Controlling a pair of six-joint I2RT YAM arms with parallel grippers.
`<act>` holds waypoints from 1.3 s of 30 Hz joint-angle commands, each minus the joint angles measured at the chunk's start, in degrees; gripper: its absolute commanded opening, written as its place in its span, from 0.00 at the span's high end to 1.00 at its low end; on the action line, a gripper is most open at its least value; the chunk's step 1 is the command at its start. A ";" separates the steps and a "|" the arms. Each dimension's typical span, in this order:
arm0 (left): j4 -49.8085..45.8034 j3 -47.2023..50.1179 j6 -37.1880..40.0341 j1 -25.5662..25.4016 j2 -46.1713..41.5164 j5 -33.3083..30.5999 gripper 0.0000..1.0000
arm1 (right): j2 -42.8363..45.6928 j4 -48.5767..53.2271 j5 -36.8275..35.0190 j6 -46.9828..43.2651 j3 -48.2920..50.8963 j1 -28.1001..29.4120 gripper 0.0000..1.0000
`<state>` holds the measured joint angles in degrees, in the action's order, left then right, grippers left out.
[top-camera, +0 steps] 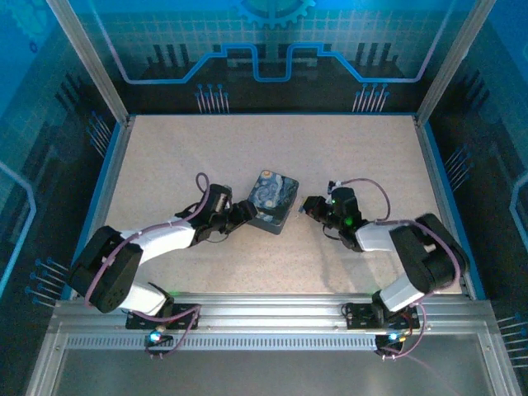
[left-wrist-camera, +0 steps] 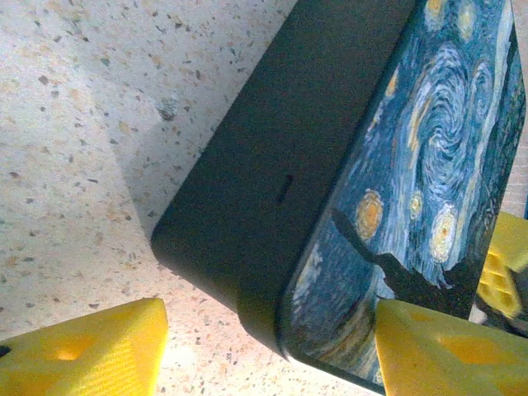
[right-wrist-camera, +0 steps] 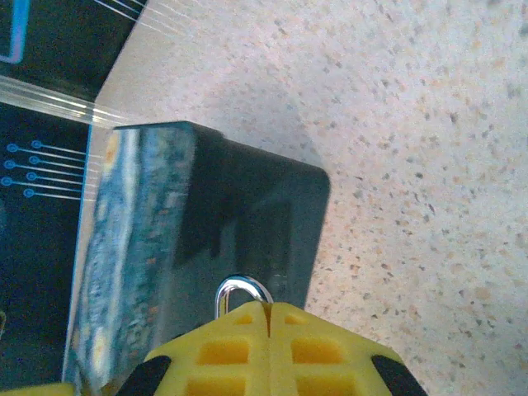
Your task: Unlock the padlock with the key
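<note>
The padlock (right-wrist-camera: 242, 281) sits at the lower centre of the right wrist view. Its thin, silvery, rounded shackle loop rises just above the tips of the right tool (right-wrist-camera: 268, 318). The padlock body is hidden between the pads. The right tool is clamped on the padlock: its two yellow, waffle-textured pads (right-wrist-camera: 223, 351) meet along a narrow vertical seam directly below the shackle.

Just behind the shackle stands a rectangular tin (right-wrist-camera: 247, 214) with rounded corners. Its side wall is smooth and dark, and its lid face carries a painted swirl pattern in blue and yellow. Whether the shackle touches the tin wall cannot be determined.

In the top view, the tin (top-camera: 274, 200) lies near the centre of the frame. The right tool (top-camera: 310, 206) is just beside its right edge and the left tool (top-camera: 244, 213) just beside its left edge.

In the left wrist view, the left tool (left-wrist-camera: 268, 330) stands with its jaws apart. One yellow ribbed finger (left-wrist-camera: 91, 346) occupies the lower left corner and the other the lower right. A rounded corner of the tin (left-wrist-camera: 272, 190) lies between them. Contact between the fingers and the tin cannot be confirmed.

The worktop (top-camera: 165, 165) is a flat, pale, speckled surface with a stone-like grain.
</note>
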<state>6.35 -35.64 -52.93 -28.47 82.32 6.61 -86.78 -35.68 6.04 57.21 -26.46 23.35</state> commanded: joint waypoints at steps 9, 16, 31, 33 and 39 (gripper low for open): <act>-5.44 -3.95 7.38 4.66 0.37 1.12 0.31 | 23.49 37.68 2.11 -18.93 -3.98 -1.34 1.00; -6.33 -5.95 12.95 6.93 -5.43 0.54 0.28 | 31.59 58.35 3.12 -23.69 -8.06 -0.97 1.00; -11.26 -1.57 18.82 11.14 -23.44 -4.99 0.07 | 20.16 68.04 1.61 -21.52 -9.15 8.34 1.00; -11.61 -1.06 18.81 11.65 -24.43 -5.20 0.05 | 16.60 67.96 -0.23 -21.77 -10.49 10.11 1.00; -12.22 -0.53 18.79 12.57 -25.70 -4.85 0.04 | 9.78 62.77 -1.22 -20.52 -11.72 12.66 0.98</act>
<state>-4.34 -36.62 -35.77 -16.56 57.87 2.33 -75.77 29.85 5.98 35.16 -36.67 35.14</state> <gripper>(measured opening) 0.956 0.045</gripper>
